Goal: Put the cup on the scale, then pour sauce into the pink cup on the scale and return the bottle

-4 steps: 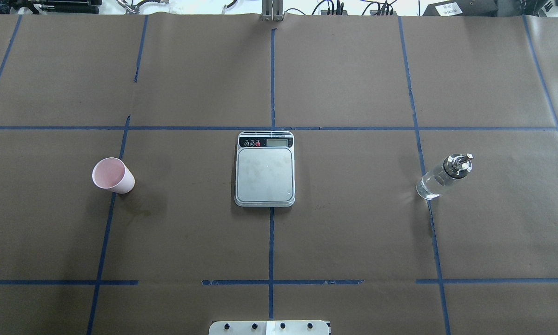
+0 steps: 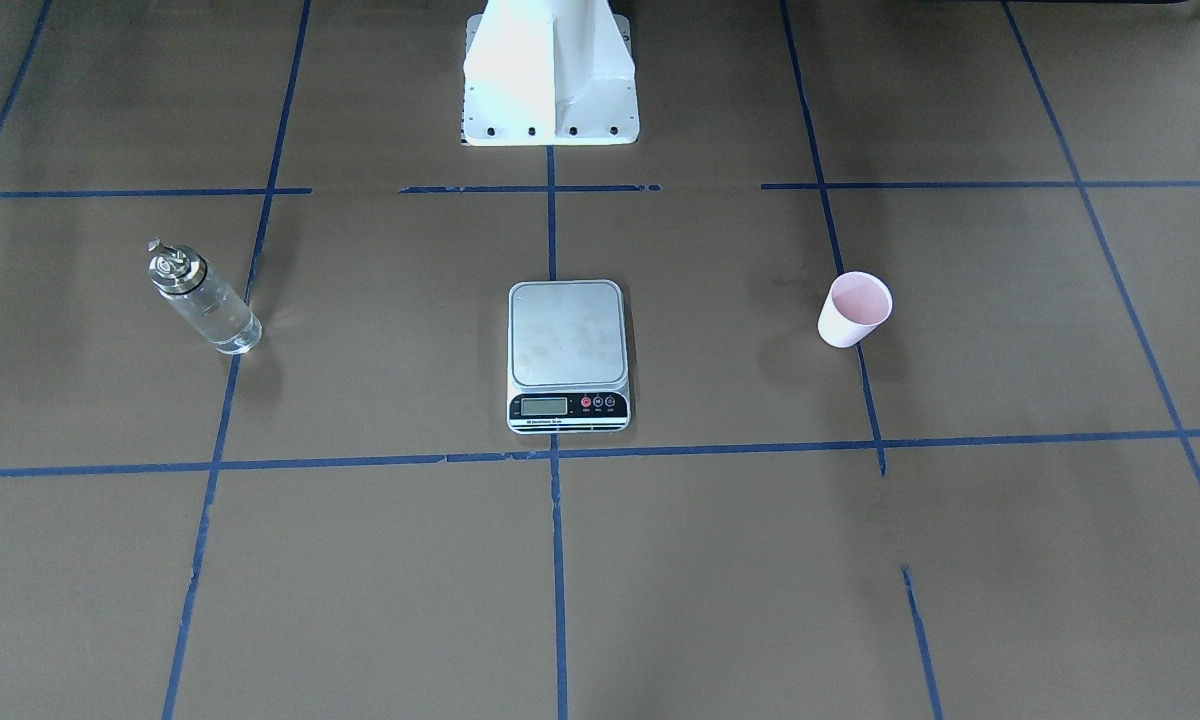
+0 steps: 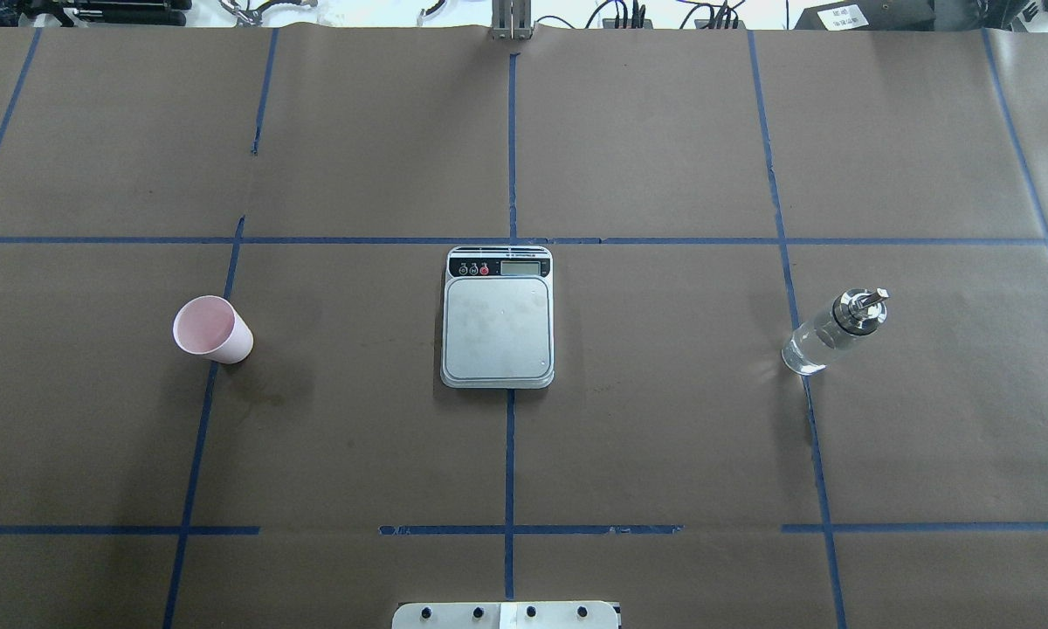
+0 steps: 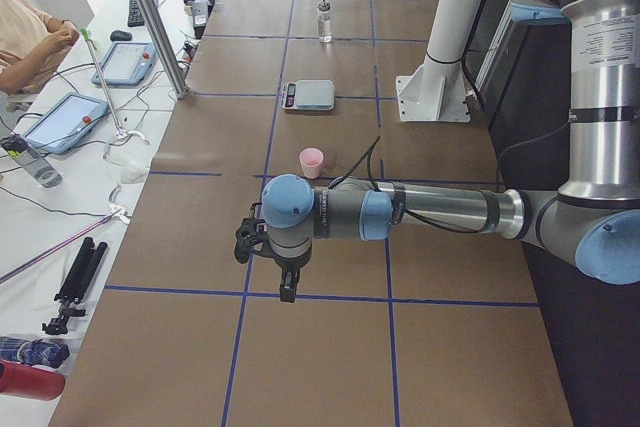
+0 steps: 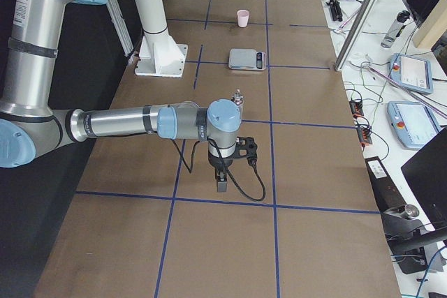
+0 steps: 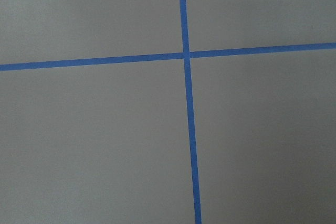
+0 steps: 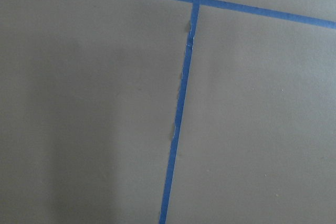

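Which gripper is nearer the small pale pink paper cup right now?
Left. The left gripper hangs outward of the small pale pink paper cup, on its side; the right gripper hangs at the opposite end, outward of the clear glass bottle.

The cup [image 3: 212, 329] is pale pink. The scale [image 3: 497, 328] has a silver-grey plate and a black strip with a red button. The bottle [image 3: 830, 336] is clear glass with a shiny metal top. The table [image 3: 664, 437] is brown, gridded with blue tape [image 3: 509, 463].
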Robot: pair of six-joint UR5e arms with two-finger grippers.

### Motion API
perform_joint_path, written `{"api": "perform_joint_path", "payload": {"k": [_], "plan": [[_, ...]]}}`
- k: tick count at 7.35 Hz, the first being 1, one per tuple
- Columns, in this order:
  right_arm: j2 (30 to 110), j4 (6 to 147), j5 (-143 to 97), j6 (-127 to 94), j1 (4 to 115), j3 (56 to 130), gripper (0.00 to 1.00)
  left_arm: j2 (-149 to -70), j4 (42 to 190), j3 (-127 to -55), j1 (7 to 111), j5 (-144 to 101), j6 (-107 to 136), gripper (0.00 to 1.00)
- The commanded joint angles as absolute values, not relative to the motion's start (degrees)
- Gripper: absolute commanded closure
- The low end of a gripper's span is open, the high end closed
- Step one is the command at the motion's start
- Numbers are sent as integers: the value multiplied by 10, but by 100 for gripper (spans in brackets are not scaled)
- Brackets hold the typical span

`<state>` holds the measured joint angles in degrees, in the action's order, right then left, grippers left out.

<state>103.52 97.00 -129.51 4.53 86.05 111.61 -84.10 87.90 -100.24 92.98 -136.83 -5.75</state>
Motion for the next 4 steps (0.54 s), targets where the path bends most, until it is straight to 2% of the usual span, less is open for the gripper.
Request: {"api": "perform_joint_path", "payload": {"k": [1, 4], "plan": [[999, 970, -1296, 40, 843, 1114, 0, -840, 965, -995, 929, -1370, -57, 0], [909, 969, -1293, 39, 836, 1112, 0, -851, 1167, -990, 924, -1371, -55, 0]]}}
